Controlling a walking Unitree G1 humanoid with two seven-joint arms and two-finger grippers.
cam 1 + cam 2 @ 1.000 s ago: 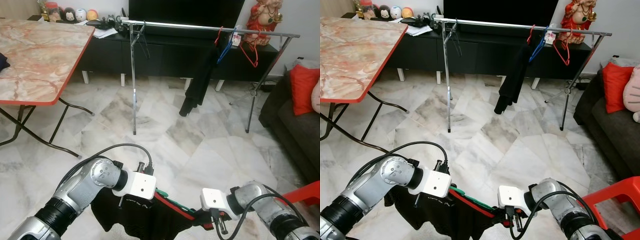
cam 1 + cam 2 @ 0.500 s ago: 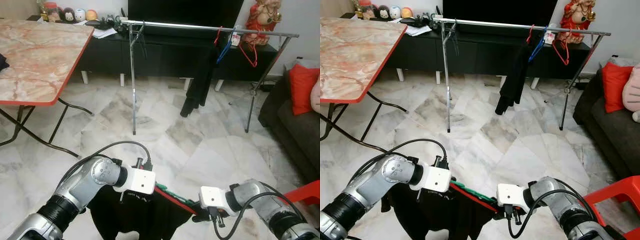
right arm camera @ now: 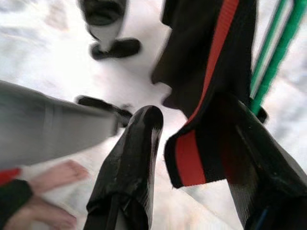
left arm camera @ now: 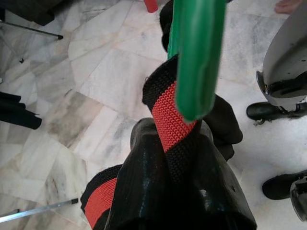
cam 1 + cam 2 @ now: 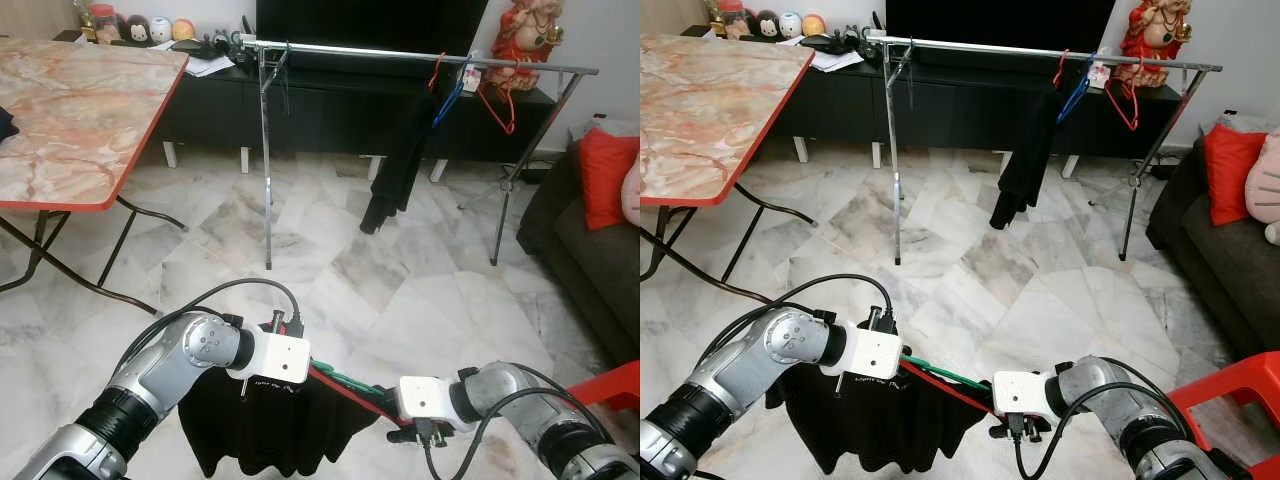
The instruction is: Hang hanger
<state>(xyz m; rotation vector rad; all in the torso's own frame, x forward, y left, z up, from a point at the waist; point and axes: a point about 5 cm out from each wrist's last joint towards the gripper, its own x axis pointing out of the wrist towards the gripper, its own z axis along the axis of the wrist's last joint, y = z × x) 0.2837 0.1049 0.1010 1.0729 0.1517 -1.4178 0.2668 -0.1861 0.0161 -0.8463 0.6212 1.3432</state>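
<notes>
Both arms are low in the bottom of my head camera. A black garment point(image 5: 262, 425) with red trim is draped over a green hanger point(image 5: 952, 377) strung between them, and its wavy lower edge is visible within the frame. The hanger sits bottom centre, mostly buried under the cloth, so I only see a short green stretch.

Left gripper point(image 4: 177, 158): on its wrist camera the two black fingers are pressed together on the red-and-black trim with the green hanger bar right at them, so it's pinching the garment on the hanger.

Right gripper point(image 3: 192, 143): that camera is blurry, but the two fingers are spread, with the trim hanging between them and lying against one finger. I can't tell if it really grips anything.

Upper middle of the frame there's one clothes rack point(image 5: 400, 52) with a dark garment point(image 5: 400, 165) hanging on it, plus what I count as three bare hangers, red and blue. A marble-patterned folding table point(image 5: 70, 110) fills the upper left, a dark sofa point(image 5: 590, 250) with a red cushion point(image 5: 606, 175) is on the right edge.
</notes>
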